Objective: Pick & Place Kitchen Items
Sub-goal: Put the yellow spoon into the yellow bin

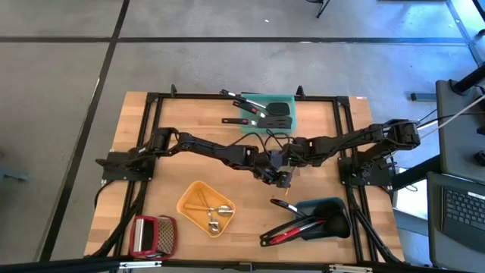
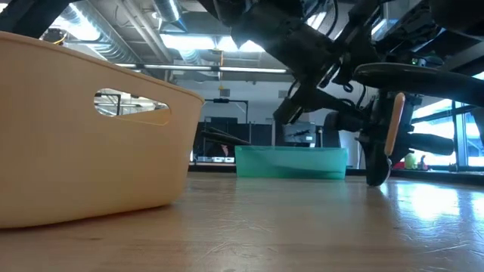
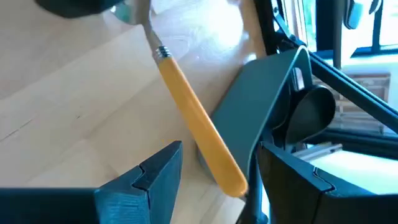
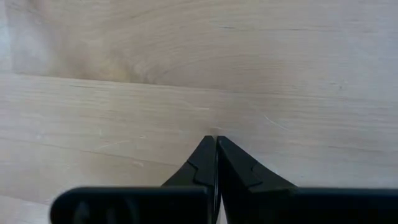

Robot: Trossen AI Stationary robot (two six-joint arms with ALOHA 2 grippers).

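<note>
An orange-handled tool [image 3: 193, 118] with a metal neck [image 3: 149, 34] stands nearly upright above the table's middle, free end up; it also shows in the low view [image 2: 395, 125]. My left gripper [image 3: 219, 149] is open, its fingers on either side of the handle's free end without closing on it. My right gripper [image 4: 216, 140] is shut and points down, close over the bare wood. In the high view both grippers meet at mid-table, my left gripper [image 1: 271, 173] [image 1: 288, 177] beside my right gripper. Black utensils lie in the teal tray [image 1: 284, 101]. My right gripper is shut on the tool's metal end [image 3: 134, 14], which runs in under its dark body; the gripper itself hides the place of contact. Its fingers [image 2: 376, 172] point down, tips near the table. The tool stands upright beside them, handle above, clear of the table.
A yellow tray [image 1: 189, 199] with small metal spoons sits at the near left, large in the low view [image 2: 83, 128]. A grey-blue tray [image 1: 333, 206] with black and red utensils stands near right, close to the grippers [image 3: 261, 106]. A red-framed grater [image 1: 151, 235] lies at the near left corner.
</note>
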